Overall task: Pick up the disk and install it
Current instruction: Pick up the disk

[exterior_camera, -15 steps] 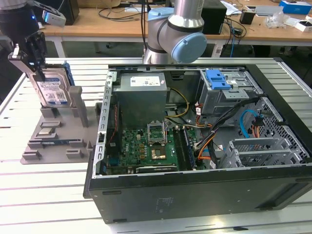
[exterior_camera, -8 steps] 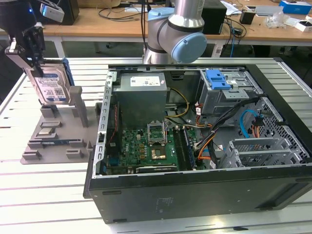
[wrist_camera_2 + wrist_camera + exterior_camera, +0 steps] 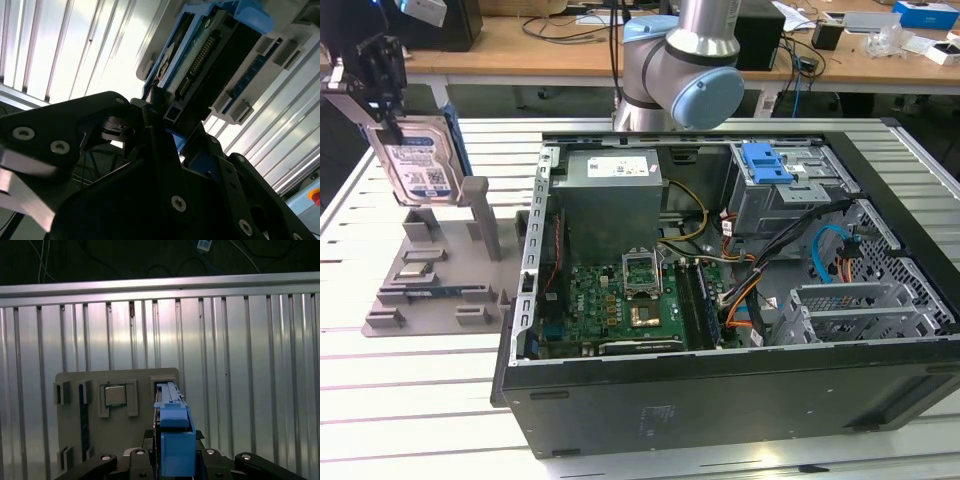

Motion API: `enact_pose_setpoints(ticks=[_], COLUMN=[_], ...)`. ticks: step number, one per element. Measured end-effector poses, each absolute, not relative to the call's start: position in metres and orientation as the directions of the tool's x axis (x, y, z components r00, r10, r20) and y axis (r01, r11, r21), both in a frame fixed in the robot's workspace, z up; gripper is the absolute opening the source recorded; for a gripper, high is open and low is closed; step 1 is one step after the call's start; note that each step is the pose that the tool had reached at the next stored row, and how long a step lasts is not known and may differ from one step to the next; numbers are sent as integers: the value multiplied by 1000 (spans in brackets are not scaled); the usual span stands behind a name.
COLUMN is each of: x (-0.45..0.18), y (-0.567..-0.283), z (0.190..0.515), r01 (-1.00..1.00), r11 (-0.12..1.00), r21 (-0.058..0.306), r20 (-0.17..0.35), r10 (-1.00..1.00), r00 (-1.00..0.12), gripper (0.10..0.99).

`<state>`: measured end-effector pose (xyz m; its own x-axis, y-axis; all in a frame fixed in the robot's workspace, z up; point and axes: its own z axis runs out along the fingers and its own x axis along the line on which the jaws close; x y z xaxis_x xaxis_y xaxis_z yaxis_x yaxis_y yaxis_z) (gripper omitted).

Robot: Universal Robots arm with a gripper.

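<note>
**Disk Clamped in the Hand over the Fixture**

Gripped the disk in the hand, clenched on its upper edge. Held it upright on edge at the exterior view's left, printed label turned toward that camera, blue carrier showing along the side at the exterior view's right. Hung it over the far end of the grey fixture, just beside a tall post; could not tell whether its lower edge touched the fixture or cleared it.

Showed, in the second wrist view, black fingers closed on the disk, with a connector row on its exposed end and the fixture beyond. Showed, in the first wrist view, the carrier's blue edge standing up between the hand's black links and running toward a slot of the fixture, with a square chip seated in a pocket beside that slot.

Rested the fixture on a slatted metal surface. Carried on the same surface, well apart from the disk at the exterior view's right: an open case on its side, with a grey supply, a green board and a lone blue bracket atop the drive cage. Backed, behind the case, by the arm.
</note>
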<state>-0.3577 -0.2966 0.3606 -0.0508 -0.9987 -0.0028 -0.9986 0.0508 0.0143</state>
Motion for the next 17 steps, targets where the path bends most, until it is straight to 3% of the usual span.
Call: enact_pose_setpoints(ticks=[17], x=[-358], y=[-297], z=[391], r01=[-999], r11=[51], r21=[14], r20=[-3], r10=[-999], r00=[-51], gripper=[373])
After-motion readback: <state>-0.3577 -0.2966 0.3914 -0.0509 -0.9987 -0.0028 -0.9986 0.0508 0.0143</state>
